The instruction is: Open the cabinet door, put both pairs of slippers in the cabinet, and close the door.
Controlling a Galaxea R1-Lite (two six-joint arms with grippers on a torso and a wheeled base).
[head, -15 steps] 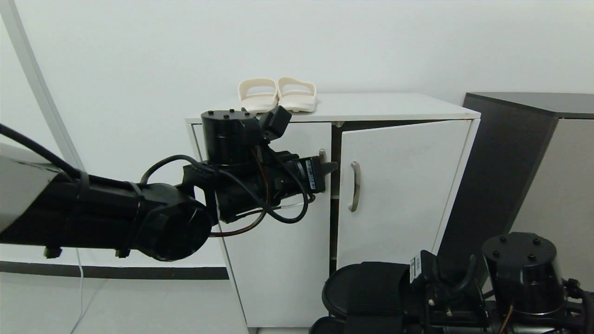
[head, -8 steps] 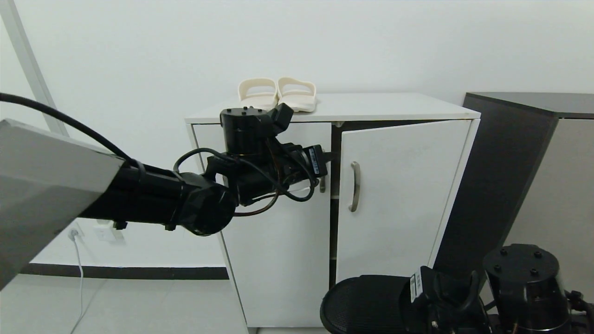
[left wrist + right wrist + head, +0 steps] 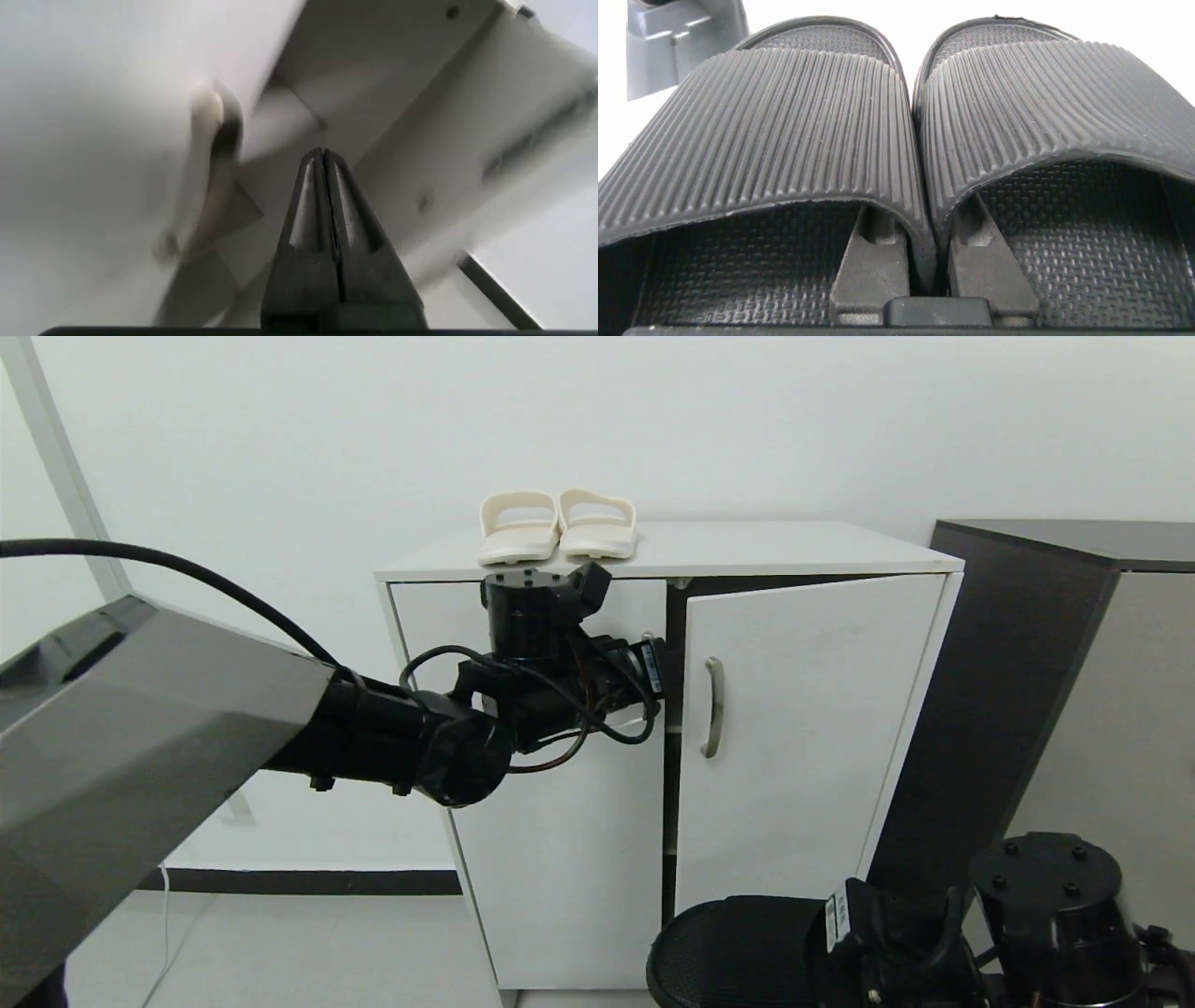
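Note:
A white cabinet (image 3: 747,551) has two doors; the right door (image 3: 803,728) stands slightly ajar, leaving a dark gap in the middle. My left gripper (image 3: 661,663) is shut, its tips (image 3: 323,159) poking into that gap right beside the left door's handle (image 3: 201,177). A cream pair of slippers (image 3: 557,527) rests on the cabinet top. Low at the right, my right gripper (image 3: 924,271) is shut on a black pair of slippers (image 3: 738,947), pinching their inner sides (image 3: 915,140) together.
A dark grey cabinet (image 3: 1027,663) stands directly to the right of the white one. The right door's handle (image 3: 714,707) is free. A white wall lies behind, with bare floor (image 3: 308,952) to the left.
My left arm has shifted a little, keeping its shut gripper at the gap. The right arm has sunk a little with the black slippers.

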